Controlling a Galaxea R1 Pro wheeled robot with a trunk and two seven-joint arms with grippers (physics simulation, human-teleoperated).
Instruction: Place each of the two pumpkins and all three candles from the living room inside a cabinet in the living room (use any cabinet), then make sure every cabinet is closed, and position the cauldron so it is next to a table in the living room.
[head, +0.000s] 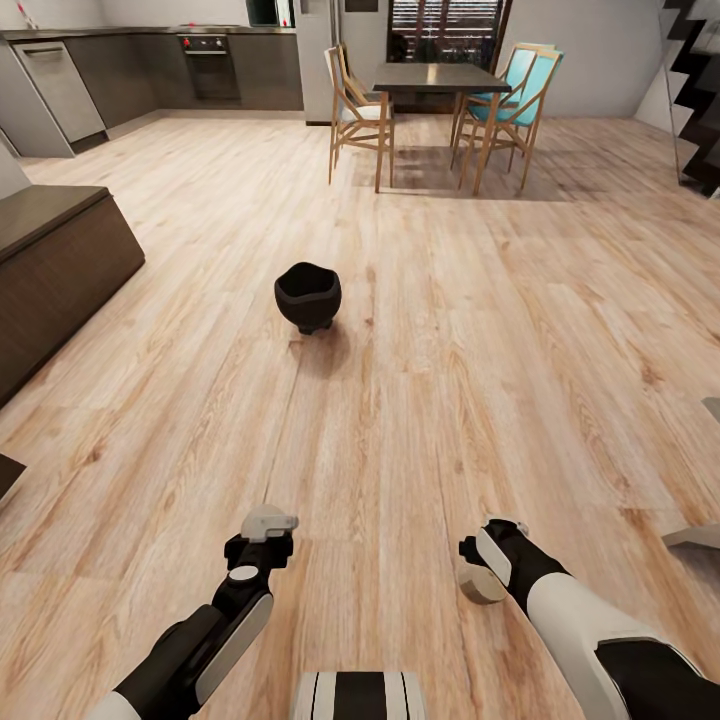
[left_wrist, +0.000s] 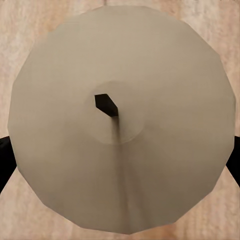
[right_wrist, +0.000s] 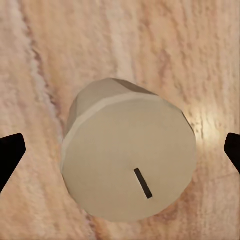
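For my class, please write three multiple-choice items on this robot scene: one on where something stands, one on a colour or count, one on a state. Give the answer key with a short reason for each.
1. Where does the cauldron stand?
A. on the dining table
B. on the wooden floor, ahead of both arms
C. on top of the dark cabinet

2. What colour are the seats of the chairs to the right of the dining table?
A. teal
B. red
C. yellow

3. What is the state of the left tool?
A. open and bare
B. resting inside the cauldron
C. shut on a pale candle

Answers: 1 B, the head view shows the black pot on bare floor planks, apart from the cabinet. 2 A, the seats and backs there are teal. 3 C, the left wrist view shows the candle's wick end between the dark fingers.
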